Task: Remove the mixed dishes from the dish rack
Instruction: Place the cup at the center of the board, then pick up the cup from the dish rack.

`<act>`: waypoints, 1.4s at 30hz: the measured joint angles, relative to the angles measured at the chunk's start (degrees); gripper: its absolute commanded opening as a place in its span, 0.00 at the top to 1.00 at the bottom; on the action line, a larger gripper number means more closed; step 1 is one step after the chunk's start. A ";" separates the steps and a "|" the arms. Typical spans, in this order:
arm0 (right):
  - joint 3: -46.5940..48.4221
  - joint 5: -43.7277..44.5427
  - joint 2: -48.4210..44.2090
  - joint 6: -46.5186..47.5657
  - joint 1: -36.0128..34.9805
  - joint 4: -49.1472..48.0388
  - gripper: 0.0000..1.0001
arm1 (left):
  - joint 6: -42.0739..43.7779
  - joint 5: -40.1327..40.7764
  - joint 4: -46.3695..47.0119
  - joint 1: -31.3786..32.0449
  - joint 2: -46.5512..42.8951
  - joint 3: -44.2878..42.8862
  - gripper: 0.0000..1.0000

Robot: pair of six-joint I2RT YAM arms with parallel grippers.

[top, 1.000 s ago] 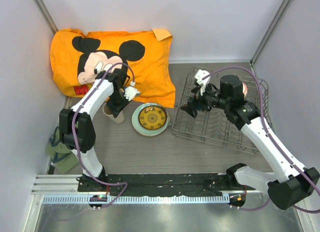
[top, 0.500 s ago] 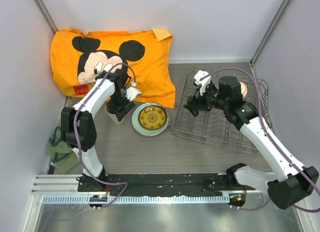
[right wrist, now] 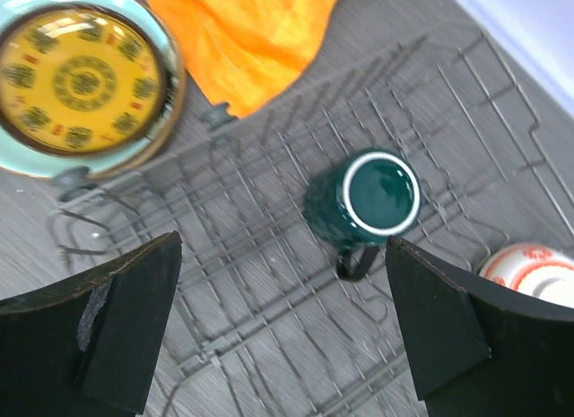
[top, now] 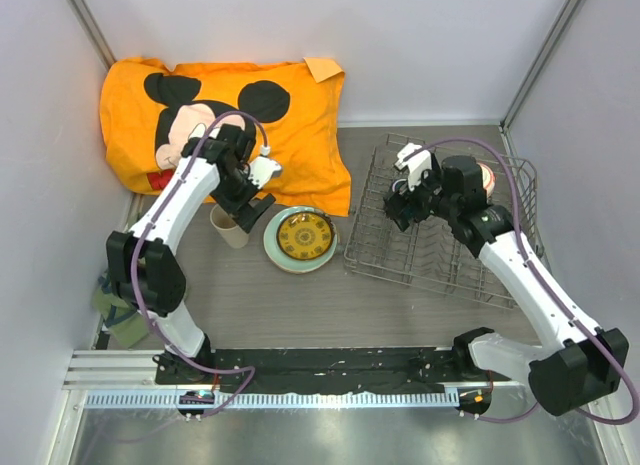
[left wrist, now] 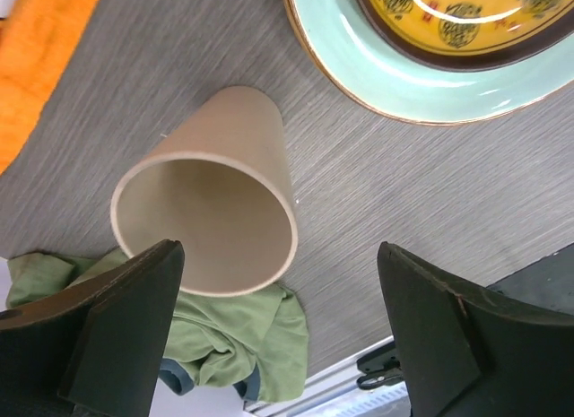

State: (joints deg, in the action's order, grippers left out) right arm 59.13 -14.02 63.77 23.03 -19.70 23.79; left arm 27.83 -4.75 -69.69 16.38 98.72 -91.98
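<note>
The beige cup (top: 228, 226) stands upright on the table left of the pale-green plate (top: 301, 238). My left gripper (top: 254, 207) hangs open just above and beside the cup (left wrist: 211, 202), touching nothing; the plate (left wrist: 421, 58) lies past it. My right gripper (top: 398, 207) is open over the left part of the dish rack (top: 430, 270). Below it, the dark teal mug (right wrist: 368, 195) stands mouth-down in the rack (right wrist: 251, 256), between and beyond my right gripper's (right wrist: 282, 247) fingers. A red-orange patterned bowl (right wrist: 529, 269) sits in the rack's far right corner (top: 487, 175).
An orange Mickey Mouse pillow (top: 230, 115) fills the back left, its corner near the rack. A green cloth (top: 118, 305) lies at the left wall near the cup (left wrist: 242, 336). Walls close in on three sides; a black rail (top: 300, 370) runs along the near edge.
My left gripper has opened and let go of the beige cup, which now stands on the table, and it has lifted back a little. The right gripper has shifted slightly right over the rack.
</note>
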 measured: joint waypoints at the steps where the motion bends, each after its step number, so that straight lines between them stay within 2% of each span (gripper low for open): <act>1: -0.02 -0.24 0.79 0.31 1.64 0.02 0.02 | -0.28 -0.46 0.28 0.00 -0.87 -0.04 0.02; 8: -0.02 -1.05 8.98 1.86 10.51 -0.09 0.08 | -2.38 -4.02 3.65 0.00 -7.76 -0.07 0.00; 18: 0.04 0.94 18.82 4.33 11.26 -0.15 0.13 | -9.35 -9.46 18.78 0.00 -21.14 5.81 0.00; 27: 1.40 2.64 26.27 7.48 12.37 -0.55 0.19 | -12.26 -11.69 23.98 0.00 -21.51 7.89 0.01; 42: 3.15 2.54 34.03 10.34 13.42 -2.84 0.38 | -12.48 -13.07 24.55 0.00 -20.24 9.01 0.00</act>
State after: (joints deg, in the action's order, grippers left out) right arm 62.28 -11.49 97.80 33.36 -6.28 20.95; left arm 15.35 -17.82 -45.15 16.38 78.48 -82.98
